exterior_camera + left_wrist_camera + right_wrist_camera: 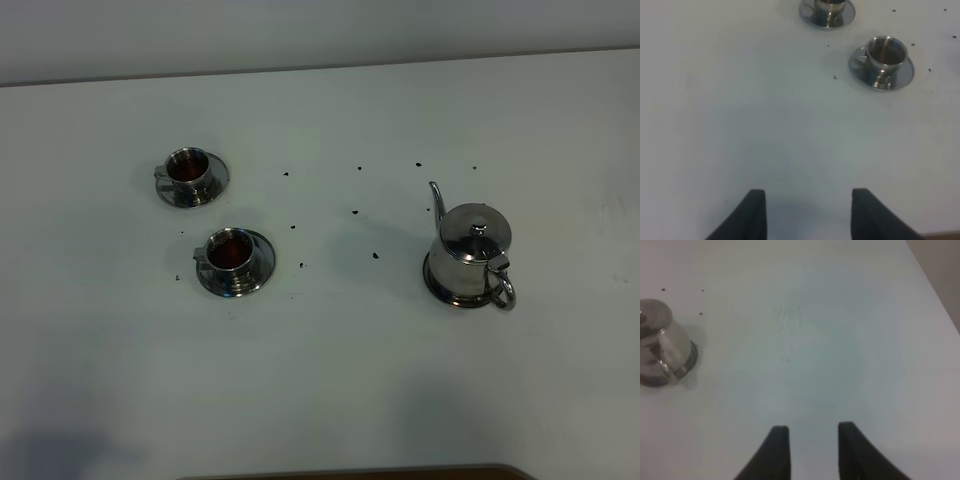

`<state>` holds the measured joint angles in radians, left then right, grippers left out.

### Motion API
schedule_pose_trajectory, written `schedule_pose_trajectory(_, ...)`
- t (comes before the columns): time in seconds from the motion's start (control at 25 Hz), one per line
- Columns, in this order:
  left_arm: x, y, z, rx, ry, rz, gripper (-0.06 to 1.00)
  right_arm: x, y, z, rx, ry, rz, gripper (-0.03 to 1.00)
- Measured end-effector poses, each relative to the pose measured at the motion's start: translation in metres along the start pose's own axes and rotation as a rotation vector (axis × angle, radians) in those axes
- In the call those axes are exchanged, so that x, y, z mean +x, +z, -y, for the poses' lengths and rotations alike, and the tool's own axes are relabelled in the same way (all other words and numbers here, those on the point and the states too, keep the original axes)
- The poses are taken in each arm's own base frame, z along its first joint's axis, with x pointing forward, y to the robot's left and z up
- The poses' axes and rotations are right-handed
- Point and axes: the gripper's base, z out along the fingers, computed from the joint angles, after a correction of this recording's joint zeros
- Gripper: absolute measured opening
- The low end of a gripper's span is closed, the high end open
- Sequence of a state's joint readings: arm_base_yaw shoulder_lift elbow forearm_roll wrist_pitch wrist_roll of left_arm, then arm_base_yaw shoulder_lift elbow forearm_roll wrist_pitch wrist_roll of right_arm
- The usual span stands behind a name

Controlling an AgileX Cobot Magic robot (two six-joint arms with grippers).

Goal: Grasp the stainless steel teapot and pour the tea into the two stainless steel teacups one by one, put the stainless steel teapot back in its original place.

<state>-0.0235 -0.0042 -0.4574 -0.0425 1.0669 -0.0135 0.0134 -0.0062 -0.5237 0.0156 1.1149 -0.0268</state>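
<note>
The stainless steel teapot stands upright at the right of the white tabletop, well apart from the two stainless steel teacups on saucers at the left, both holding reddish-brown tea. Neither arm shows in the high view. The left gripper and right gripper, only fingertips visible, are parted over bare tabletop, holding nothing; the farther cup and teapot are cut off at the wrist views' edges.

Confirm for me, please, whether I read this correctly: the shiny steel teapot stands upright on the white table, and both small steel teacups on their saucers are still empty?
Not quite. The shiny steel teapot does stand upright on the white table, but the two small steel teacups on their saucers are not empty: each holds reddish-brown tea, as the exterior high view shows.
</note>
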Motion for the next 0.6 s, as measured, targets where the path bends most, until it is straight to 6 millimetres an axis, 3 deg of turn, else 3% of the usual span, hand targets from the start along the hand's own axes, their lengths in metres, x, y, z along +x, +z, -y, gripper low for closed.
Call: schedule_pose_trajectory(0.6,0.0,0.0,0.0,0.0,0.0,0.0,0.45,0.0,0.0,0.0,0.0,0.0,0.0,0.24)
